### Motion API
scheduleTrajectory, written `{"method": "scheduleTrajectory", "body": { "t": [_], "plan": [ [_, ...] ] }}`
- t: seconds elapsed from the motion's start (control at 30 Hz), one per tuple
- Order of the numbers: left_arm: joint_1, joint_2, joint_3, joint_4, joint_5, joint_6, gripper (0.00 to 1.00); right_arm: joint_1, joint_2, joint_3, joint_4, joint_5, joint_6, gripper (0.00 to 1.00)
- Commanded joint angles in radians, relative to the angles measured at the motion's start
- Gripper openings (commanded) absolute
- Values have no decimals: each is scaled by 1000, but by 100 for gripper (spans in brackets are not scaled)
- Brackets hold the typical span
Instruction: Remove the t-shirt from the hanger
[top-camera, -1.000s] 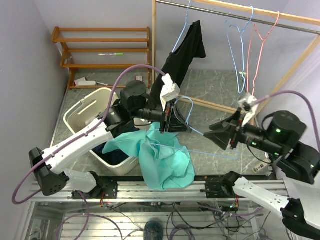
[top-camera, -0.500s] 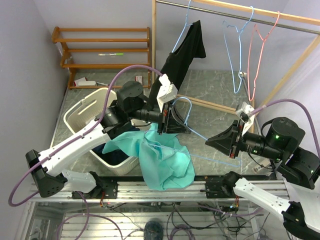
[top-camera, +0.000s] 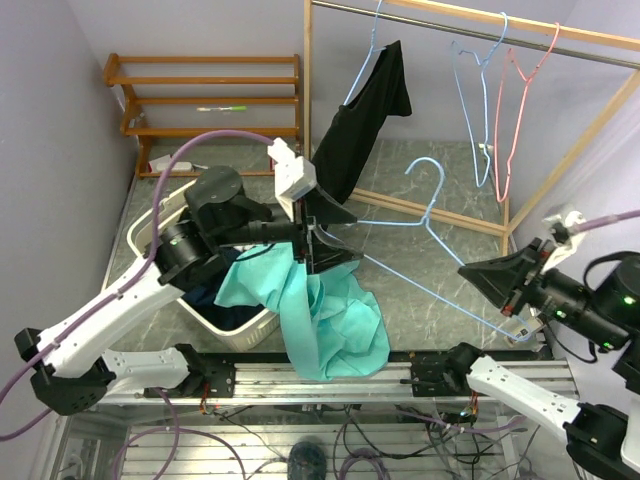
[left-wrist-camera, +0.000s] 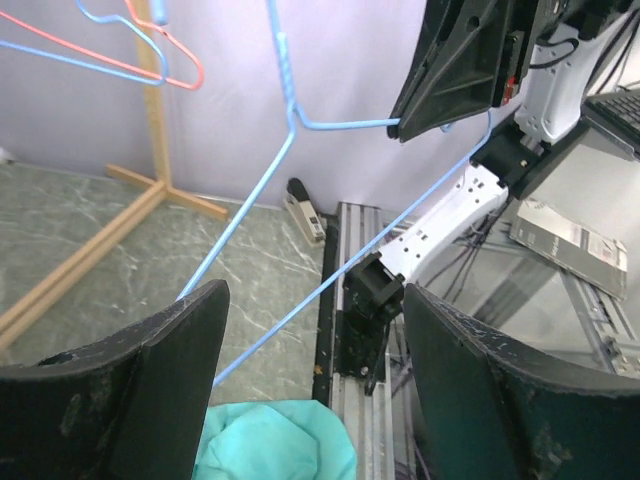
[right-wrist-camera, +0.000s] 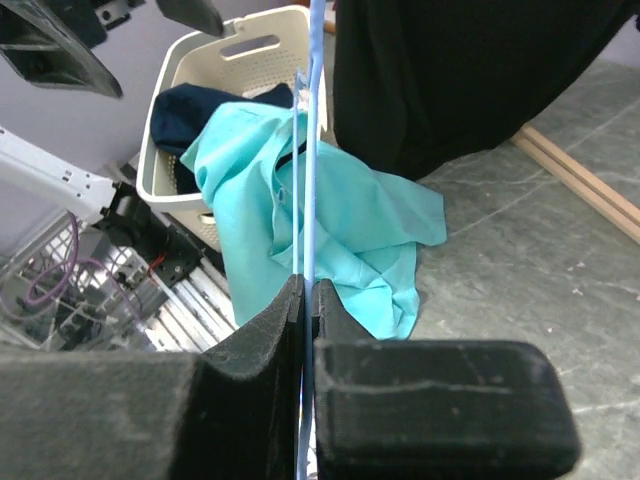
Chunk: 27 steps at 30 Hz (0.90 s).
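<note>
Hold the hanger (left-wrist-camera: 284, 75) firm in the pinched right gripper (right-wrist-camera: 305, 300), well right of the basket (right-wrist-camera: 255, 45). Back the left gripper (left-wrist-camera: 310, 330) off, jaws wide and empty, leaving the t-shirt (top-camera: 330, 320) draped over the basket's rim.

A robot lab set up like a laundry room: tangled wires (top-camera: 380, 435) along the bottom, clothes rack (top-camera: 450, 29) upper right, washing basket (top-camera: 243, 326) left.

I can't read any text, label or number here (the booklet (left-wrist-camera: 568, 245) shows only blurred print).
</note>
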Motion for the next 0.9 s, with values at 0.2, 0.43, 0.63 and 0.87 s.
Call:
{"method": "scheduleTrajectory", "body": {
  "t": [0.2,0.43,0.63,0.87],
  "plan": [
    [-1,-166,-33,-98,-281,65,79,-2,-28,117,-61,228,88,0],
    [-1,-315,-231,-126,-583,69,69,-3,100,63,130,481,84,0],
    [-1,-420,-363,-113,-725,66,69,-2,257,78,334,641,11,0],
    [-1,-446,-385,-125,-757,42,68,-2,404,122,559,818,-88,0]
  ]
}}
